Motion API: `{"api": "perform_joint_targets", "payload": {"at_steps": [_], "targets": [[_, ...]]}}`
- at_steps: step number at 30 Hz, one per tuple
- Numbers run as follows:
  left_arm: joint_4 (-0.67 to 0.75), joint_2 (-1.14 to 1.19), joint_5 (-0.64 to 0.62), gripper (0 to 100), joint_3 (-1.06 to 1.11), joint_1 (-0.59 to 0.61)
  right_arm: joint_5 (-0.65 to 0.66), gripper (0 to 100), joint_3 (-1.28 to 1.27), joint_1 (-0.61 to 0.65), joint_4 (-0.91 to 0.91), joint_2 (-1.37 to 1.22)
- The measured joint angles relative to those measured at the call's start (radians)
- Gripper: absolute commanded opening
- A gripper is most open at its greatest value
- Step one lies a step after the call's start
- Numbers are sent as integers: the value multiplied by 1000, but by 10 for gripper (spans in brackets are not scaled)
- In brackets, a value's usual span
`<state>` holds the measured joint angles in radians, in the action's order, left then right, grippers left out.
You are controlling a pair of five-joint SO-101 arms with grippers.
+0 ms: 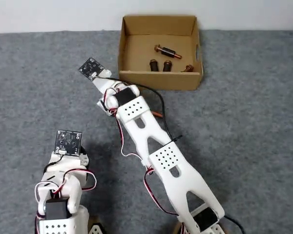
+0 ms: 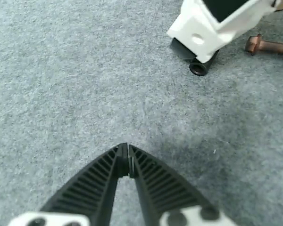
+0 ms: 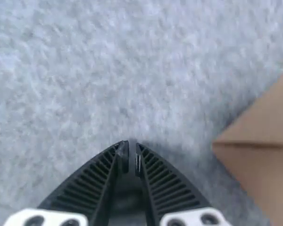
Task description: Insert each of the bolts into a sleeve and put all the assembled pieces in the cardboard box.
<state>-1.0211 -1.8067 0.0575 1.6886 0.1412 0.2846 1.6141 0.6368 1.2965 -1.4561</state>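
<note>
Left gripper (image 2: 128, 157) and right gripper (image 3: 130, 153) fingers clenched empty; right arm (image 2: 212, 23) overhangs loose black cylindrical sleeve (image 2: 198, 68) and copper-coloured metal bolt (image 2: 269, 46); risk: a swing knocks them rolling.

**Four pieces in the box, one bolt and one sleeve outside**

The open cardboard box (image 1: 136, 80) sits at the far side of the grey carpet (image 1: 254, 122). Near its middle an assembled piece (image 1: 167, 51) lies flat, with copper ends showing either side of a dark centre. Closer to the front wall are two dark pieces (image 1: 154, 64) (image 1: 167, 65), side by side; their contents cannot be made out. A copper piece (image 1: 187, 68) rests in the front right corner. In front of the box, a bare copper bolt (image 2: 271, 46) lies on its side. Near it is a black sleeve (image 2: 198, 68), its open end showing and the rest hidden.
</note>
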Motion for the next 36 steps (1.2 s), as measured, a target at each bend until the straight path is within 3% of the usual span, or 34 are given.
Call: {"api": "perform_joint_targets", "payload": {"at_steps": [8,17,25,29,36], "targets": [[0,0,0,6,0,0,0,9,2,-8,436,80],[0,0,0,6,0,0,0,9,0,-120,456,258],[0,0,0,6,0,0,0,9,-75,-147,457,410],[0,0,0,6,0,0,-97,9,-276,-149,457,540],[0,0,0,6,0,0,-381,9,-687,-150,457,740]]}}
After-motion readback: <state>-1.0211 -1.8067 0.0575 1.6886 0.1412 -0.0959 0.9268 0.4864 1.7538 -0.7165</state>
